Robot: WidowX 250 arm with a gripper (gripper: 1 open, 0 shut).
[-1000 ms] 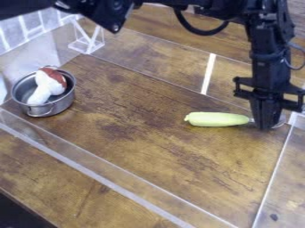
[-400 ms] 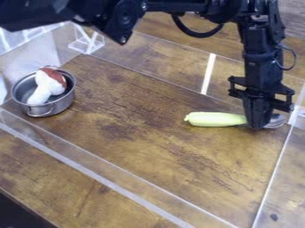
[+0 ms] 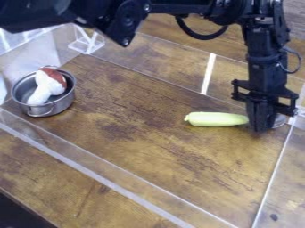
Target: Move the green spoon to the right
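The green spoon (image 3: pixel 217 118) is a pale yellow-green elongated piece lying flat on the wooden table, toward the right side. My gripper (image 3: pixel 265 122) hangs straight down from the black arm at the spoon's right end, fingertips close to the table. Its jaws look shut, and the spoon's right tip sits right against them; whether they pinch it I cannot tell.
A steel bowl (image 3: pixel 43 93) with a white-and-red item stands at the left. A clear low wall (image 3: pixel 276 183) frames the work area, with its right edge just beyond the gripper. A clear rack (image 3: pixel 84 37) stands at the back left.
The arm has shifted very slightly; the gripper stays at the spoon's right end. The spoon and bowl have not visibly moved.
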